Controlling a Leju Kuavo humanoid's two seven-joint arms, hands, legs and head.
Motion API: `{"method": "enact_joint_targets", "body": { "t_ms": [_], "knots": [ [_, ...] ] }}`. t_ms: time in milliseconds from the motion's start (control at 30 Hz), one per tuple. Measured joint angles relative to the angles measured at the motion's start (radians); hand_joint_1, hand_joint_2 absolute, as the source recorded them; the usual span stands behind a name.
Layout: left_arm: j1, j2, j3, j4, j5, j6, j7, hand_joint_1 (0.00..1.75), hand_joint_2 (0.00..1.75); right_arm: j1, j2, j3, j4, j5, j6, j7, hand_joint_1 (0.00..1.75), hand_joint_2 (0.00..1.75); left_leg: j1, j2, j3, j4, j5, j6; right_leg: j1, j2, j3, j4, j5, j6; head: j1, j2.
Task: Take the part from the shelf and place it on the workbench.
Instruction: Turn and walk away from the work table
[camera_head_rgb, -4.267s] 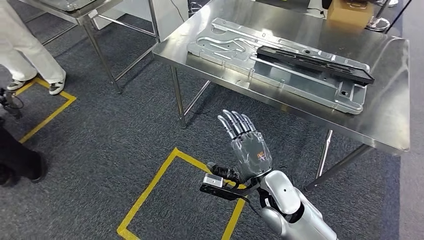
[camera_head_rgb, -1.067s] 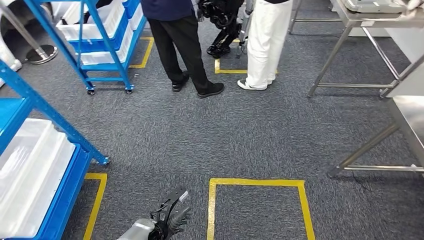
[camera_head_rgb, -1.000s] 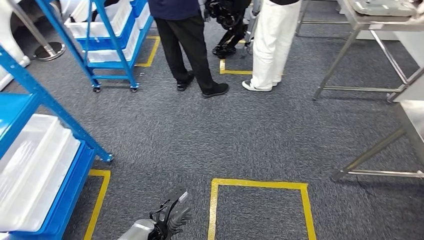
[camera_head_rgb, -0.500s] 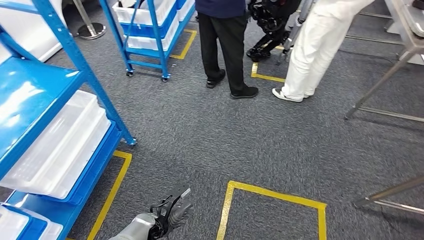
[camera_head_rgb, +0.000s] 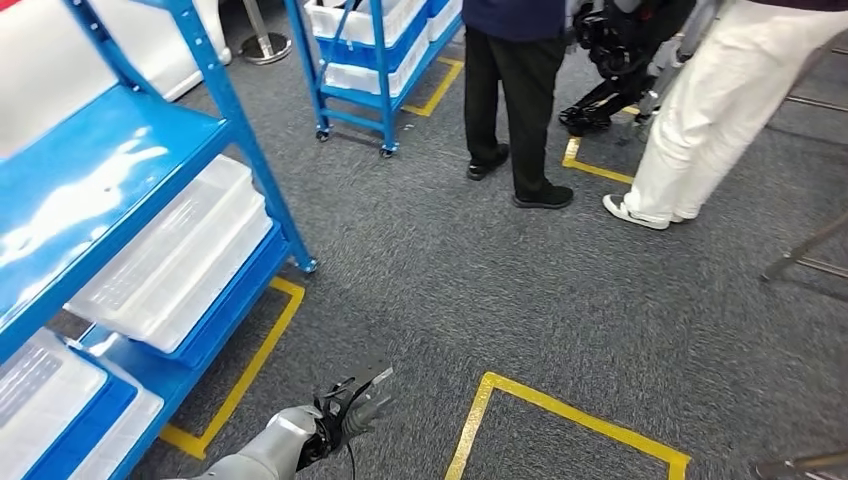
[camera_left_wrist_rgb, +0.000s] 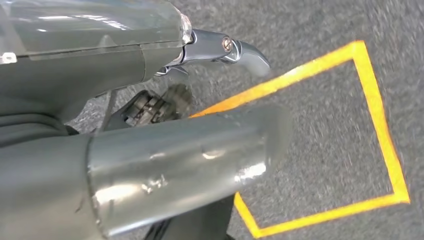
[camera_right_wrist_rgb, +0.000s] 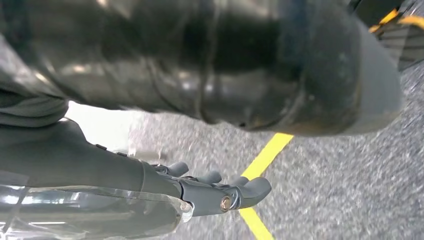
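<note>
Head view | blue shelf (camera_head_rgb: 120, 170) ahead-left, nearer left hand (camera_head_rgb: 352, 405) | both hands seemingly empty, fingers loose | right hand (camera_right_wrist_rgb: 220, 192) hanging | part unseen

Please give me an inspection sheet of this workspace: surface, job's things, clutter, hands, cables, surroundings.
Surface: grey carpet floor with yellow tape squares.
Job's things: near blue shelf holds white trays; no part can be made out in them; the workbench top is out of frame.
Clutter: nothing seen.
Hands: left hand hangs low over the floor, holding nothing; right hand also empty, fingers loosely extended.
Cables: a thin dark cable hangs at the left wrist.
Surroundings: second blue shelf cart farther off; two people standing ahead; another robot's dark legs between them.
</note>
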Motion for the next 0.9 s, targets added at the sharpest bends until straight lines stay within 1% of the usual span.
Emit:
{"method": "enact_joint_targets", "body": {
  "t_ms": [33,67,100,133,167,200,233,267,300,333,367,400,433,467,500,533,567,600,633,667,700,733,767,800,833,867,900],
  "knots": [
    [0.000,0.001,-0.007,0.000,0.000,0.000,-0.002,0.00,0.00,0.000,-0.002,0.000,0.000,0.000,0.000,0.000,0.00,0.00,0.001,0.003,-0.009,0.018,0.003,-0.001,0.001,-0.013,0.001,0.000,-0.001,-0.001,0.000,0.000],
    [0.000,0.001,-0.014,0.000,0.000,0.000,-0.006,0.00,0.00,0.000,-0.004,0.000,0.000,0.000,0.001,0.001,0.00,0.00,0.002,0.006,0.001,-0.002,0.024,-0.001,0.001,-0.026,0.002,0.000,-0.003,-0.001,0.000,0.000],
    [0.000,0.001,-0.021,0.000,0.000,0.000,-0.009,0.00,0.00,-0.001,-0.004,0.000,0.000,0.001,0.002,0.001,0.00,0.00,0.002,0.015,0.028,-0.056,0.058,0.001,0.001,-0.037,0.005,0.000,-0.005,0.000,0.000,0.000],
    [-0.002,0.001,-0.029,0.000,0.000,0.000,-0.013,0.00,0.00,-0.001,-0.005,0.000,0.000,0.002,0.004,0.001,0.00,0.00,0.001,0.036,0.064,-0.126,0.088,0.005,0.002,-0.048,0.009,0.000,-0.008,0.003,0.000,0.000],
    [-0.005,0.001,-0.037,0.000,0.000,0.000,-0.017,0.00,0.00,-0.001,-0.005,0.000,0.000,0.003,0.006,0.001,0.00,0.00,-0.006,0.061,0.097,-0.189,0.109,0.010,0.004,-0.058,0.012,0.001,-0.012,0.007,0.000,0.000],
    [-0.008,0.001,-0.045,0.000,0.000,0.000,-0.020,0.00,0.44,0.000,-0.005,0.000,0.000,0.004,0.009,0.001,0.00,0.00,-0.012,0.081,0.118,-0.231,0.118,0.015,0.006,-0.068,0.014,0.002,-0.014,0.011,0.000,0.000],
    [-0.010,0.001,-0.054,0.000,0.000,-0.001,-0.022,0.00,0.87,0.000,-0.006,0.000,0.000,0.005,0.011,0.001,0.00,0.00,-0.017,0.092,0.127,-0.251,0.118,0.020,0.008,-0.079,0.015,0.002,-0.016,0.016,0.000,0.000],
    [-0.013,0.002,-0.062,0.000,0.000,-0.001,-0.024,0.00,1.31,-0.001,-0.006,0.000,0.000,0.006,0.012,0.001,0.00,0.00,-0.022,0.088,0.128,-0.256,0.116,0.024,0.010,-0.091,0.017,0.001,-0.017,0.021,0.000,0.000],
    [-0.013,0.002,-0.068,0.000,0.000,-0.001,-0.025,0.00,1.75,-0.003,-0.006,0.000,0.000,0.007,0.013,0.001,0.00,0.00,-0.020,0.075,0.129,-0.260,0.119,0.029,0.009,-0.100,0.020,-0.001,-0.019,0.026,0.000,0.000],
    [-0.014,0.002,-0.072,0.000,0.000,-0.002,-0.026,0.00,1.75,-0.004,-0.006,0.001,0.000,0.009,0.014,0.001,0.00,0.00,-0.019,0.062,0.133,-0.268,0.123,0.035,0.008,-0.094,0.023,0.002,-0.025,0.032,0.001,0.000],
    [-0.016,0.002,-0.077,0.000,0.000,-0.002,-0.028,0.00,1.75,-0.005,-0.007,0.002,0.000,0.011,0.014,0.001,0.00,0.00,-0.016,0.050,0.137,-0.276,0.127,0.042,0.005,-0.073,0.018,0.019,-0.039,0.036,0.001,0.000],
    [-0.018,0.001,-0.081,0.000,0.000,-0.002,-0.031,0.00,1.75,-0.006,-0.007,0.003,0.000,0.014,0.014,0.002,0.00,0.00,-0.013,0.039,0.142,-0.283,0.130,0.049,0.002,-0.044,0.004,0.054,-0.061,0.039,0.001,0.000],
    [-0.020,0.000,-0.088,0.000,0.000,-0.002,-0.033,0.00,1.75,-0.005,-0.008,0.005,0.000,0.016,0.014,0.002,0.00,0.00,-0.013,0.028,0.143,-0.285,0.132,0.053,0.000,-0.012,-0.023,0.110,-0.090,0.041,0.002,0.000],
    [-0.022,-0.001,-0.095,0.000,0.000,-0.002,-0.036,0.00,1.75,-0.004,-0.008,0.006,0.000,0.017,0.014,0.002,0.00,0.00,-0.013,0.016,0.143,-0.285,0.133,0.056,-0.001,0.007,-0.058,0.176,-0.118,0.042,0.001,0.000],
    [-0.021,-0.001,-0.101,0.000,0.000,-0.002,-0.039,0.00,1.75,-0.004,-0.009,0.006,0.001,0.018,0.014,0.003,0.00,0.00,-0.014,0.003,0.143,-0.284,0.133,0.057,-0.001,0.015,-0.090,0.231,-0.134,0.044,0.001,0.000],
    [-0.021,-0.001,-0.106,0.000,0.000,-0.002,-0.041,0.00,1.75,-0.003,-0.010,0.006,0.001,0.019,0.014,0.003,0.00,0.00,-0.013,-0.011,0.143,-0.282,0.132,0.058,-0.002,0.018,-0.110,0.262,-0.132,0.045,0.001,0.000],
    [-0.020,-0.001,-0.111,0.000,0.000,-0.002,-0.043,0.00,1.75,-0.003,-0.010,0.007,0.001,0.019,0.014,0.004,0.00,0.00,-0.013,-0.026,0.143,-0.279,0.131,0.057,-0.003,0.019,-0.112,0.252,-0.108,0.047,0.001,0.000],
    [-0.020,-0.001,-0.115,0.000,0.000,-0.002,-0.045,0.00,1.75,-0.002,-0.010,0.007,0.001,0.020,0.014,0.004,0.00,0.00,-0.012,-0.041,0.143,-0.275,0.129,0.055,-0.006,0.023,-0.097,0.207,-0.069,0.048,0.001,0.000],
    [-0.020,-0.001,-0.119,0.000,0.000,-0.002,-0.047,0.00,1.75,-0.002,-0.011,0.008,0.001,0.021,0.014,0.004,0.00,0.00,-0.010,-0.054,0.142,-0.270,0.127,0.052,-0.009,0.039,-0.073,0.142,-0.031,0.048,0.001,0.000],
    [-0.021,-0.001,-0.123,0.000,0.000,-0.002,-0.048,0.00,1.75,-0.001,-0.012,0.008,0.002,0.022,0.015,0.004,0.00,0.00,-0.010,-0.066,0.139,-0.263,0.123,0.047,-0.012,0.063,-0.049,0.082,-0.004,0.048,0.001,0.000],
    [-0.022,-0.001,-0.125,0.000,0.000,-0.002,-0.050,0.00,1.75,-0.001,-0.012,0.008,0.002,0.023,0.016,0.003,0.00,0.00,-0.010,-0.077,0.134,-0.258,0.122,0.041,-0.014,0.083,-0.034,0.042,0.010,0.047,0.001,0.000],
    [-0.022,-0.001,-0.128,0.000,0.000,-0.002,-0.052,0.00,1.75,-0.001,-0.012,0.009,0.003,0.023,0.017,0.003,0.00,0.44,-0.009,-0.087,0.128,-0.254,0.122,0.036,-0.014,0.099,-0.028,0.023,0.011,0.046,0.001,0.000],
    [-0.022,-0.001,-0.131,0.000,0.000,-0.002,-0.054,0.00,1.75,-0.002,-0.012,0.009,0.003,0.025,0.018,0.002,0.00,0.87,-0.008,-0.098,0.124,-0.253,0.124,0.030,-0.012,0.099,-0.027,0.021,0.009,0.043,0.001,0.000],
    [-0.023,-0.001,-0.136,0.000,0.000,-0.002,-0.057,0.00,1.75,-0.003,-0.012,0.010,0.003,0.027,0.019,0.002,0.00,1.31,-0.006,-0.108,0.121,-0.254,0.126,0.024,-0.012,0.088,-0.026,0.019,0.011,0.038,0.001,0.000],
    [-0.023,-0.001,-0.142,0.000,0.000,-0.002,-0.059,0.00,1.75,-0.004,-0.012,0.011,0.003,0.029,0.019,0.001,0.00,1.75,-0.006,-0.101,0.118,-0.251,0.123,0.019,-0.012,0.076,-0.024,0.015,0.013,0.032,0.001,0.000],
    [-0.023,-0.001,-0.147,0.000,0.000,-0.002,-0.061,0.00,1.75,-0.004,-0.012,0.011,0.003,0.030,0.020,0.001,0.00,1.75,-0.006,-0.082,0.110,-0.236,0.112,0.014,-0.013,0.064,-0.020,0.010,0.015,0.024,0.000,0.000],
    [-0.025,0.000,-0.151,0.000,0.000,-0.002,-0.063,0.00,1.75,-0.003,-0.012,0.012,0.003,0.032,0.020,0.001,0.00,1.75,-0.007,-0.056,0.095,-0.203,0.091,0.009,-0.013,0.051,-0.017,0.005,0.017,0.016,-0.001,0.000]
  ]
}}
